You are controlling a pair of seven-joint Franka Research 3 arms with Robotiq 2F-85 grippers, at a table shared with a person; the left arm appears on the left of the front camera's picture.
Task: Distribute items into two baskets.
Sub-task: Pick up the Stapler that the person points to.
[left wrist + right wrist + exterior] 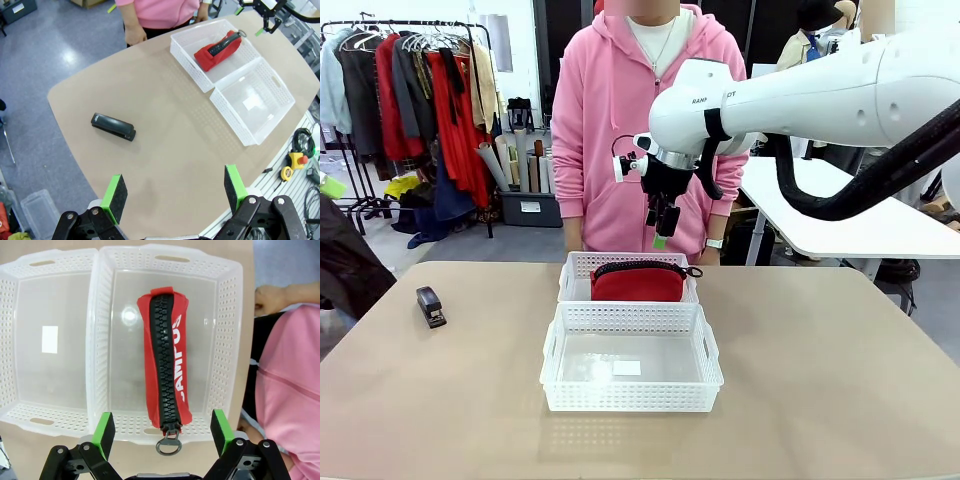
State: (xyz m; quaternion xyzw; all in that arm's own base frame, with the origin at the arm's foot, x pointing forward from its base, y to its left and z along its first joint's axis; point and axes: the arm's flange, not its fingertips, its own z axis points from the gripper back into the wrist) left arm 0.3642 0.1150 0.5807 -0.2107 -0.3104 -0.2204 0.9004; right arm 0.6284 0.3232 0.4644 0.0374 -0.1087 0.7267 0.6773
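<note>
The red pouch with a black zipper lies in the far basket, lengthwise along it. The near basket holds nothing but a small white label. The black stapler rests on the table at the left. My right gripper hangs open a little above the far basket. From its wrist I look straight down on the pouch between its open fingers. My left gripper is open high over the table's left side, with the stapler below and ahead of it.
A person in a pink hoodie stands at the far edge, both hands hanging at the sides. The two baskets touch side by side at mid-table. Bare tabletop spreads to the right and left.
</note>
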